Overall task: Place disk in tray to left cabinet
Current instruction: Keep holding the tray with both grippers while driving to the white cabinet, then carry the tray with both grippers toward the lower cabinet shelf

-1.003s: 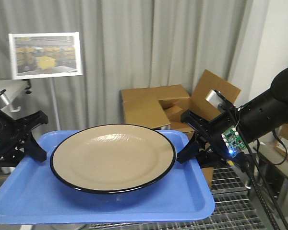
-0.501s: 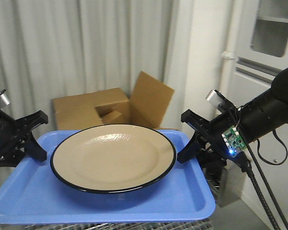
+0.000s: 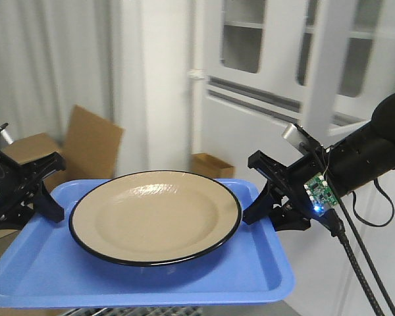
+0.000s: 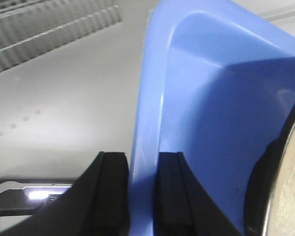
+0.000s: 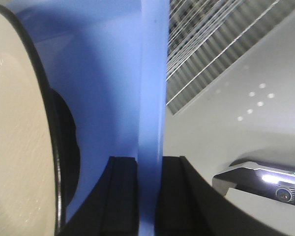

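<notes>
- Left gripper [image 3: 51, 187] is clamped on the tray [image 3: 46, 276] rim at the tray's 9 o'clock. The left wrist view shows both black fingers [image 4: 113, 196] pinching the blue lip, one on each side.
- Right gripper [image 3: 251, 189] is clamped on the opposite rim at 3 o'clock. The right wrist view shows the same pinch, with the rim sandwiched between the fingers [image 5: 124, 196].
- Disk [image 3: 155, 216] sits flat in the tray, roughly centred and slightly biased toward the 12 o'clock edge. Its black rim lies close to both gripped edges but is clear of the fingers.
- Tray is level between the two arms. Nothing supports it from below.
- In the wrist views the disk edge [image 4: 292, 196] [image 5: 14, 123] sits just inside each gripped rim.
- Background in the front view: cardboard box [image 3: 85, 145] at 10 o'clock, and white doors with glass panes [image 3: 276, 59] from 12 to 2 o'clock.
</notes>
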